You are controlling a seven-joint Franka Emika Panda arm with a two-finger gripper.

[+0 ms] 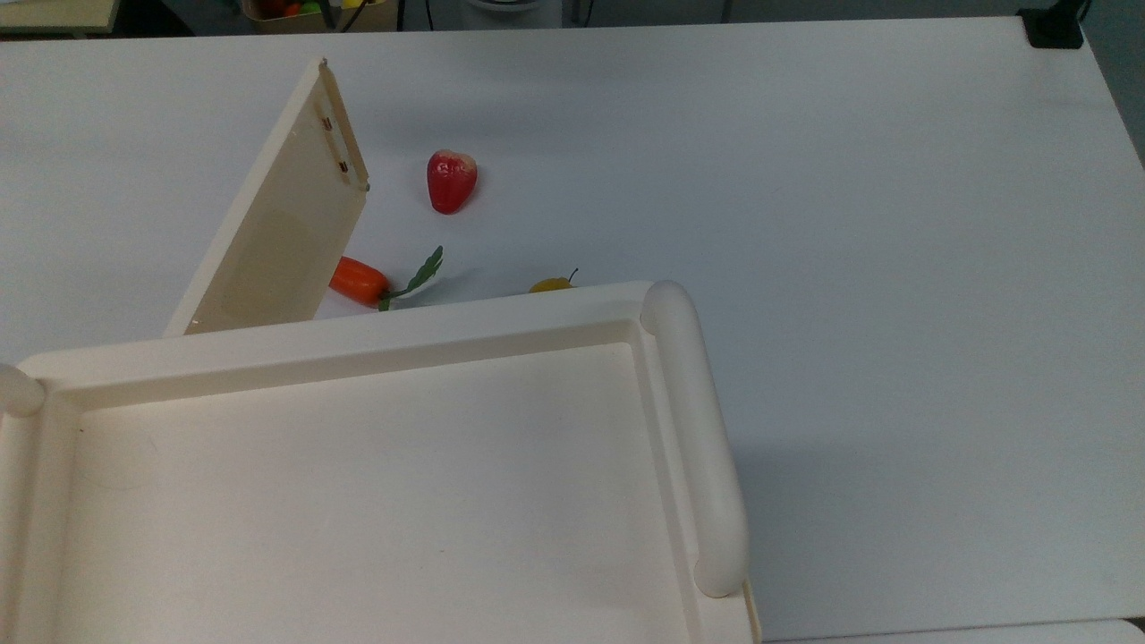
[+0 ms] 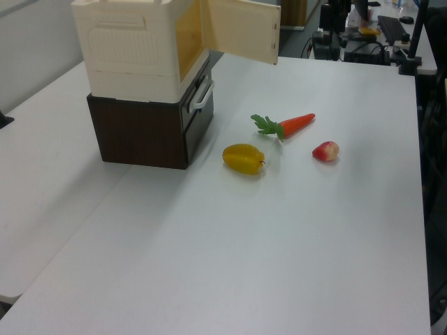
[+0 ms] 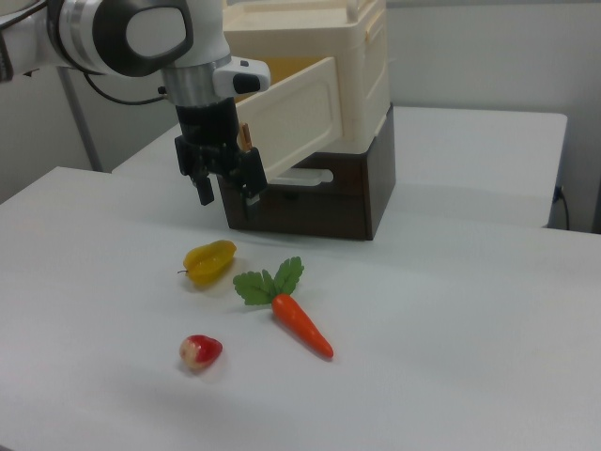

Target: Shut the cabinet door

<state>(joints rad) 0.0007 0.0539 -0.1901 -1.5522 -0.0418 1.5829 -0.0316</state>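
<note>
Broadly, a white table [image 1: 894,268] carries a cream cabinet [image 2: 133,52] stacked on a dark brown drawer unit [image 2: 143,129]. Its cabinet door [image 1: 282,219] stands swung open, jutting outward over the table. At the right view's left, the gripper [image 3: 228,190] hangs just beside the door's free edge, fingers parted, holding nothing. Nearer lie a carrot [image 3: 300,321], a yellow fruit [image 3: 210,260] and a small red fruit [image 3: 200,350].

Even, soft overhead light is seen everywhere, nothing dim. Only faint shadows are cast on the white table [image 1: 894,268], like the soft grey patch right of the cabinet top [image 1: 358,483] in the top view. Slight haze is noticed, with no harsh glare.
</note>
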